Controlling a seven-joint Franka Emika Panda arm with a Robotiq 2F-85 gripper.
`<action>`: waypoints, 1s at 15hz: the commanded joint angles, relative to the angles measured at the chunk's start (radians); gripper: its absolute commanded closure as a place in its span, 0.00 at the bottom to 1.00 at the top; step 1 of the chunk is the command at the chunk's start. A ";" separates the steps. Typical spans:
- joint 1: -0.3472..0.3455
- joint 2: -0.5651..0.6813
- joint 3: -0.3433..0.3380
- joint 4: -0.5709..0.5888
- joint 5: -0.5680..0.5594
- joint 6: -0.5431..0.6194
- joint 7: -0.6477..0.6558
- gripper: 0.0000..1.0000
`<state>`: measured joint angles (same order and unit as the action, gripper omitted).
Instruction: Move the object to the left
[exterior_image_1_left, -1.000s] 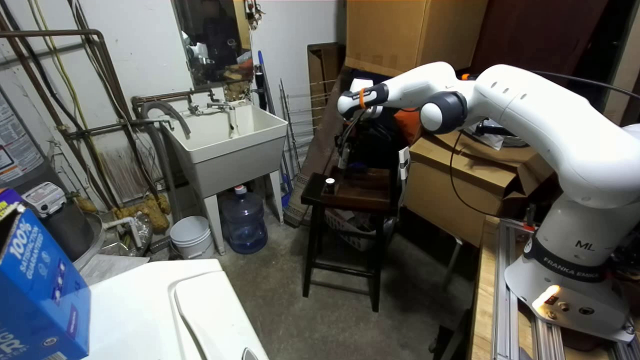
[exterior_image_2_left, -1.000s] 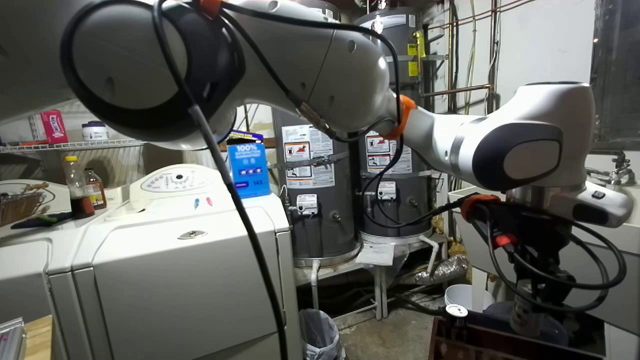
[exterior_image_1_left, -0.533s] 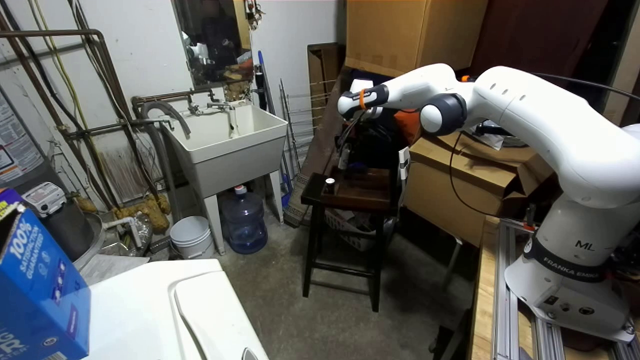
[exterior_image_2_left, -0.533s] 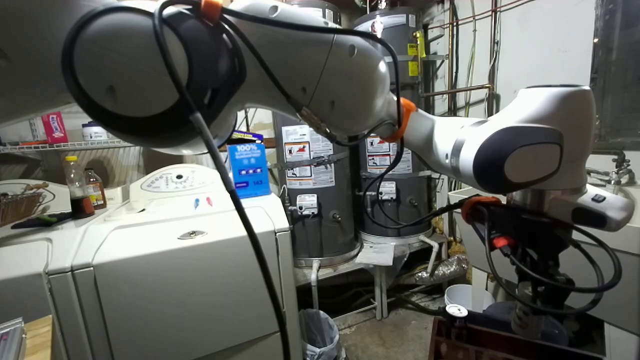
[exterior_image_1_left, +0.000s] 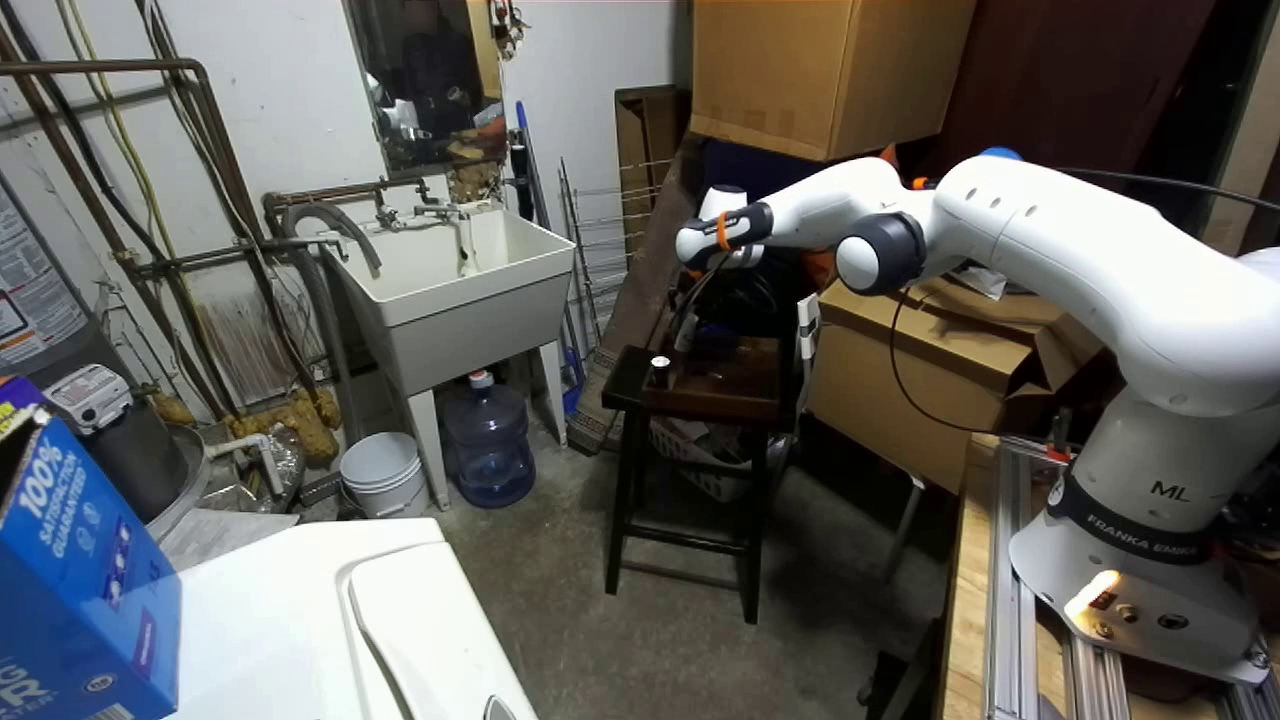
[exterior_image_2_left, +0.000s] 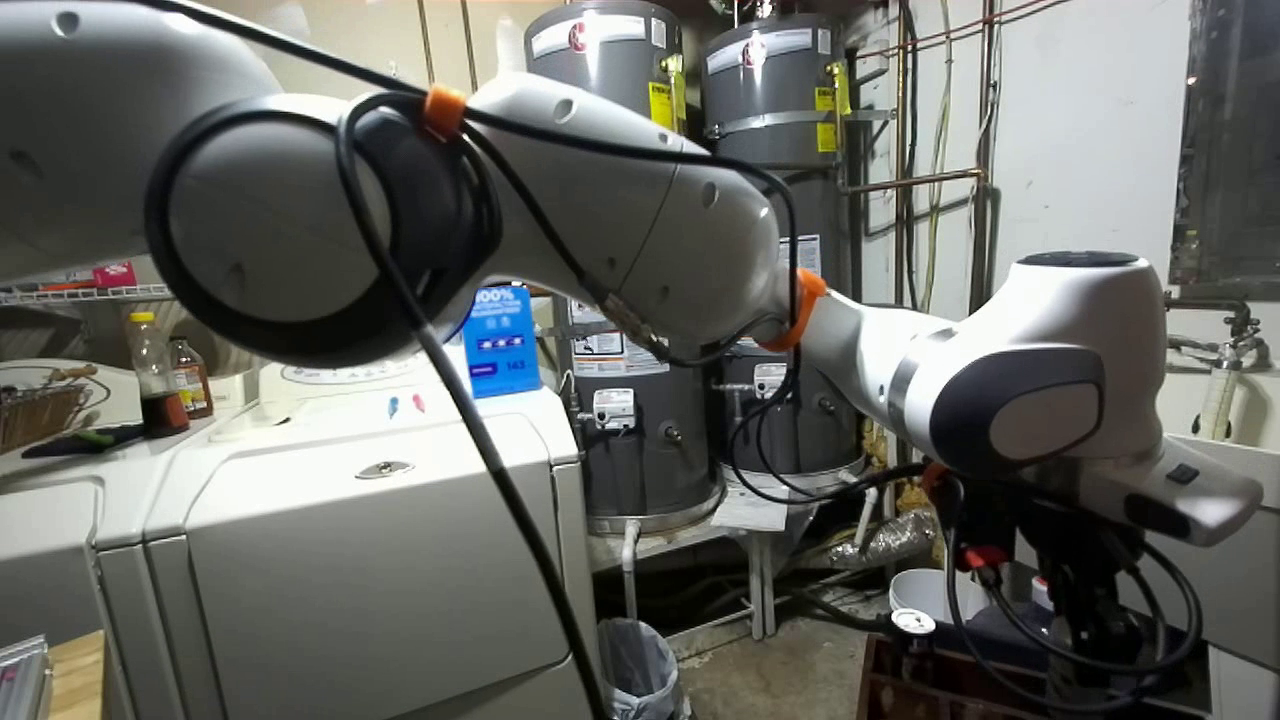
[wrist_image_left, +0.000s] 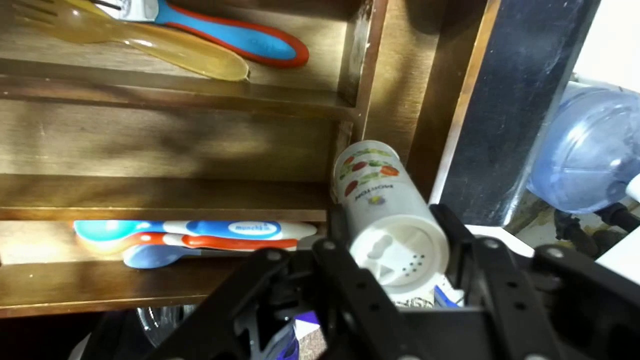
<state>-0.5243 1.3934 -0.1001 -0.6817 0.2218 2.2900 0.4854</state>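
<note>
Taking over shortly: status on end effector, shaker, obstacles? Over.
End effector closed around Morton shaker. Contact with wooden tray unclear. Tray divider by shaker's base might snag; white-capped container stands apart.

Seen against the tray (wrist_image_left: 165, 145), the shaker (wrist_image_left: 387, 202) is white, printed with red, orange and green shapes, dark lettering and a yellow-and-purple spot; dark dots mark its white lid (wrist_image_left: 400, 252). The gripper (wrist_image_left: 391, 220) is black. The tray is brown (streaky and paler on its floors). Inside the tray lie an amber fork (wrist_image_left: 150, 42), a blue handle (wrist_image_left: 245, 40) bordered in red, a turquoise-tipped blue-and-white spoon (wrist_image_left: 200, 228), an orange-red spoon (wrist_image_left: 215, 242) with a white patch, and a pale blue spoon (wrist_image_left: 156, 256). Beside the tray the stool (wrist_image_left: 505, 110) is near black; farther out, the jug (wrist_image_left: 585, 145) is see-through blue
</note>
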 joint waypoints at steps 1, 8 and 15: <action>0.007 0.073 -0.002 0.121 0.018 -0.007 0.055 0.80; 0.001 0.122 0.004 0.220 0.005 -0.037 0.121 0.80; 0.003 0.102 0.036 0.145 0.007 -0.050 0.113 0.80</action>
<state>-0.5209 1.4957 -0.0715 -0.5331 0.2219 2.2498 0.5803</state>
